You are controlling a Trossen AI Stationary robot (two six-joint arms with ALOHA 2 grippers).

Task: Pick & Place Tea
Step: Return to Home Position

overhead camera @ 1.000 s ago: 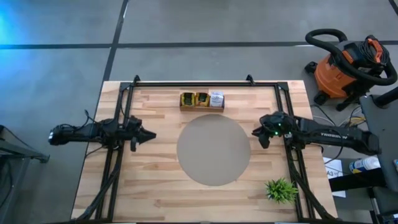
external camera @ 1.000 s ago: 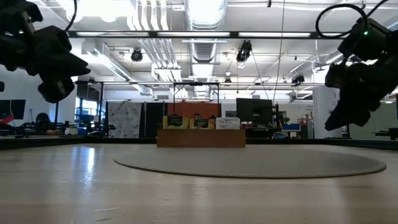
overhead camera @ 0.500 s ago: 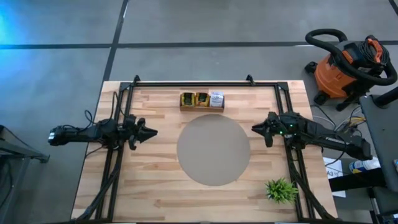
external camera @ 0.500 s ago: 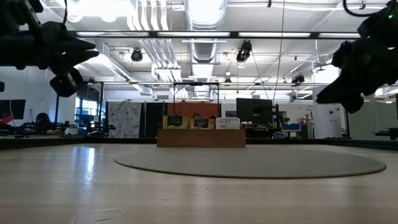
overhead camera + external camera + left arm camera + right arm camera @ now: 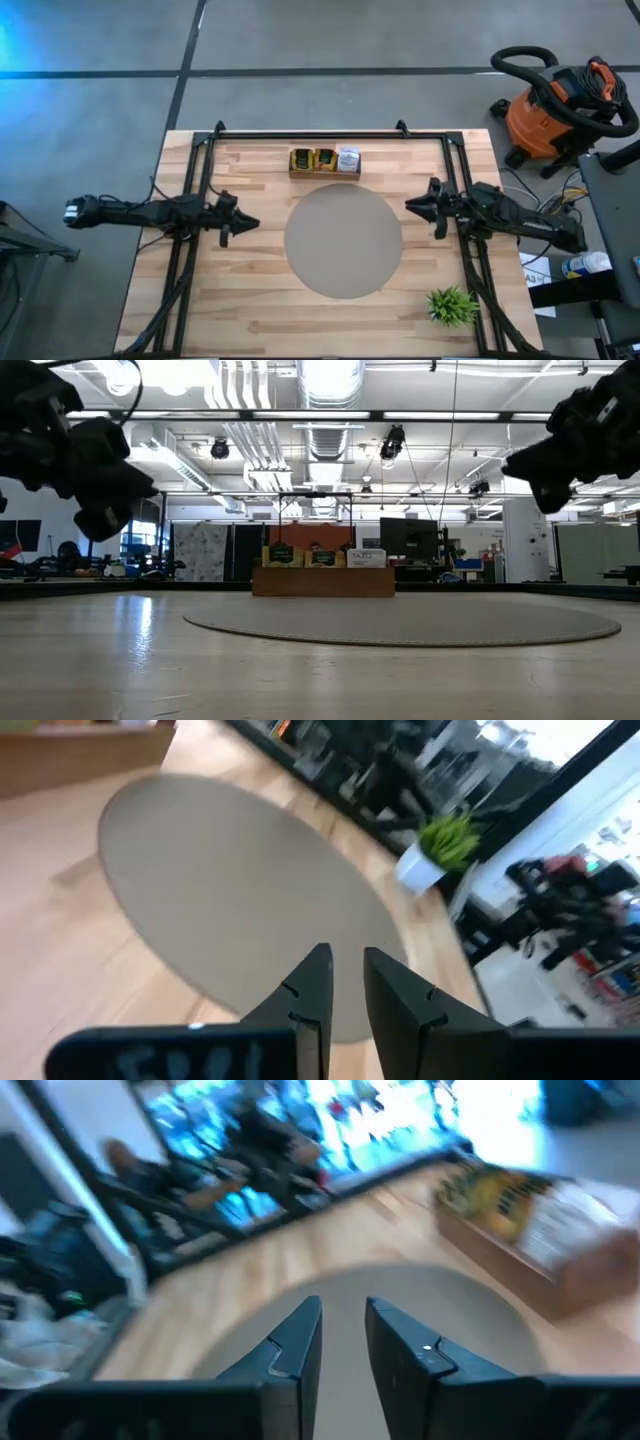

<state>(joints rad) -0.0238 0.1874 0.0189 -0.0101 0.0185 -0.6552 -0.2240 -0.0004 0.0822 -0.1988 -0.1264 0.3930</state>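
The tea packets (image 5: pixel 325 159) stand upright in a brown wooden tray (image 5: pixel 293 173) at the table's far middle. They are yellow, with a white one at the right end. The low view shows the packets (image 5: pixel 322 557) too, and the right wrist view shows them (image 5: pixel 520 1205) blurred. My left gripper (image 5: pixel 255 224) hovers left of the round grey mat (image 5: pixel 343 240), pointing toward it, slightly open and holding nothing (image 5: pixel 347 960). My right gripper (image 5: pixel 408 206) hovers at the mat's right edge, pointing left, also slightly open and holding nothing (image 5: pixel 343 1315). Both are well above the table in the low view, left (image 5: pixel 125 495) and right (image 5: pixel 520 460).
A small green plant (image 5: pixel 452 305) in a white pot stands near the table's near right corner. Black frame rails (image 5: pixel 190 270) run along both sides and the far edge. An orange shop vacuum (image 5: pixel 545 115) stands on the floor beyond the right side.
My left gripper has reached a little toward the mat and the near edge, and has dipped slightly after rising. My right gripper has risen and tipped from pointing downward to roughly level. It stays at the mat's right edge. The tea and tray have not moved.
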